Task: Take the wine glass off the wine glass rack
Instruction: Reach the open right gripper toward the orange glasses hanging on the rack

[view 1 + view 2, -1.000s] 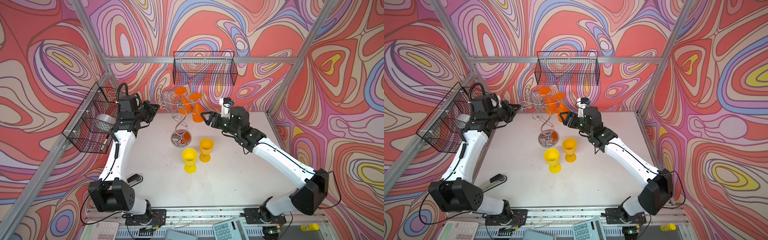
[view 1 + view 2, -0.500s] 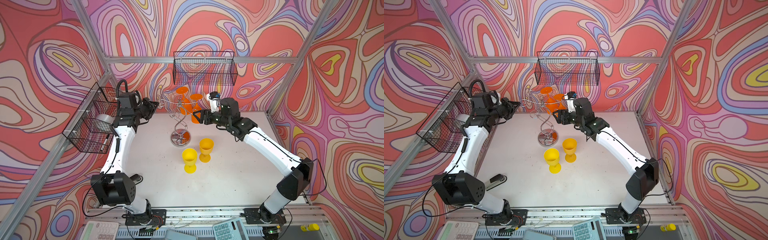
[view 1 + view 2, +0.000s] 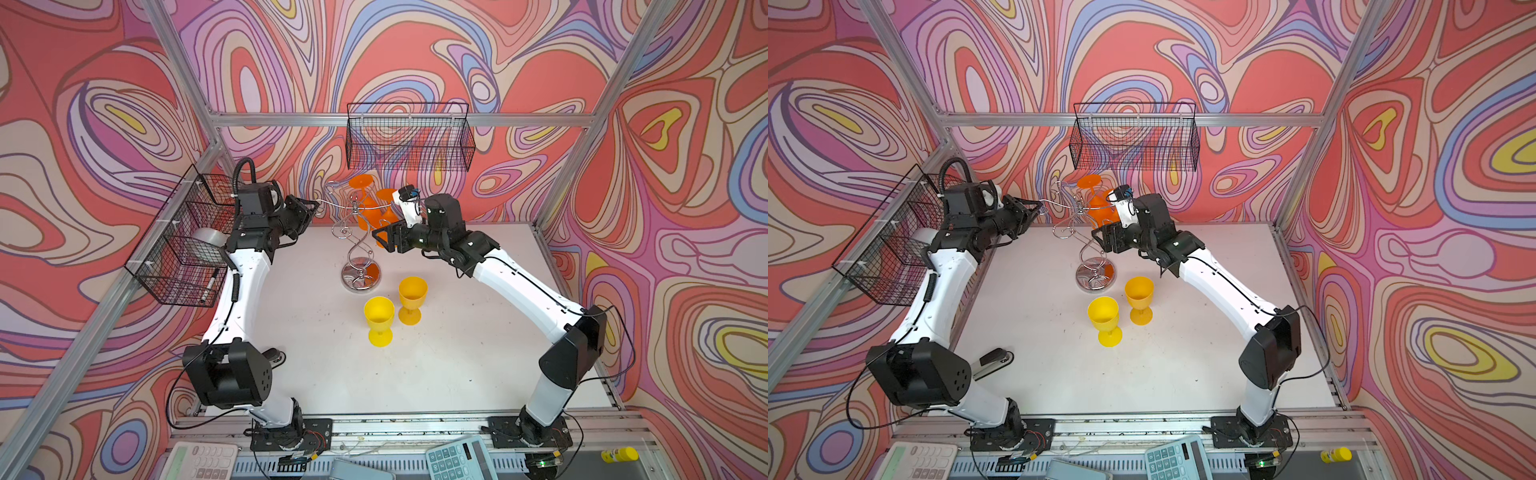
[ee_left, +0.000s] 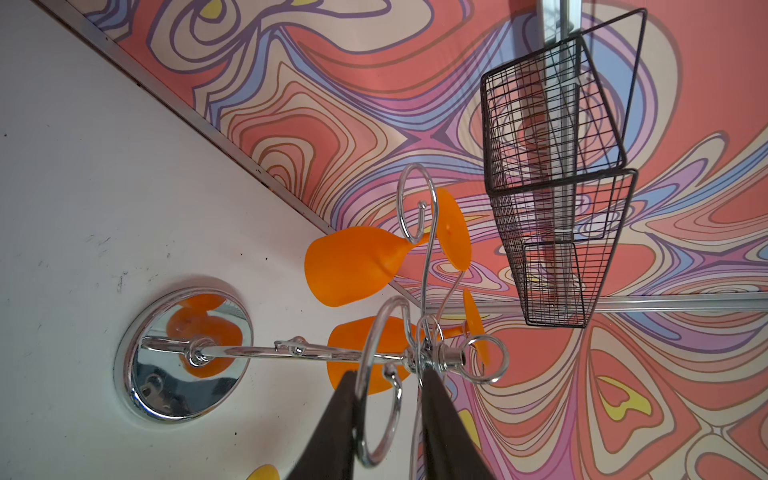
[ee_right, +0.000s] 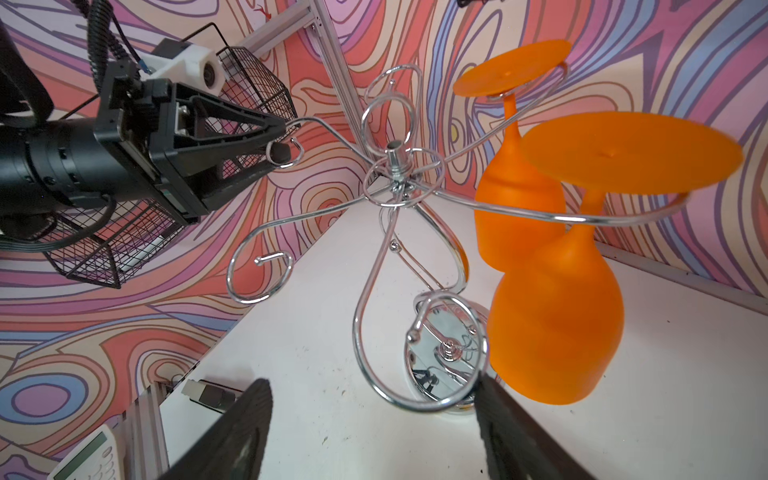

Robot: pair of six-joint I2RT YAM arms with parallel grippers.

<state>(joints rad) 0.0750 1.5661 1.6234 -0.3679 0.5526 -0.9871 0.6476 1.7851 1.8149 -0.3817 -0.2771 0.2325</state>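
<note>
White tabletop [image 3: 457,353]; rack [image 3: 360,276] toward back edge

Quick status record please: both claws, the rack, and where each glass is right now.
Rack: standing on the table
Orange glasses: two, hanging upside down from the rack
Yellow glasses: two, upright on the table
Left claw: open a little around the rack's wire
Right claw: wide open, empty, beside the nearer orange glass

No legible text, brand or number anywhere. Key markings on the grey calculator [image 3: 461,461] and the white calculator [image 3: 199,461] are too small to read.
</note>
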